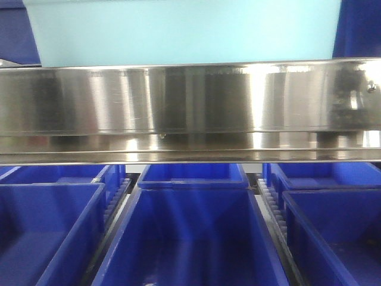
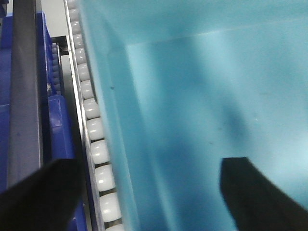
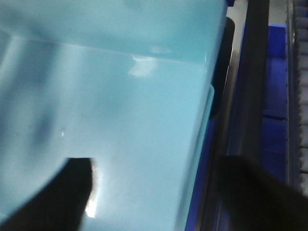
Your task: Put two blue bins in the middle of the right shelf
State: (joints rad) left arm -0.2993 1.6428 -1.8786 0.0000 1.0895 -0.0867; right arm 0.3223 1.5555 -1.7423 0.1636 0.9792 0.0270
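Stainless shelf rail spans the view, with the light-blue bin sitting above it at twelve o'clock. Spread wide, the left gripper and right gripper straddle its side walls. A finger catching the rim could drag it off.

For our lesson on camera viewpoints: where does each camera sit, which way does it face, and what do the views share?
Front view: faces level at the steel rail, pale-blue bin above, dark-blue bins below; no robot parts.
Left wrist: looks down into the bin, white rollers beside; left pincer straddles its wall.
Right wrist: likewise, right pincer straddling a wall.
All share the bin.
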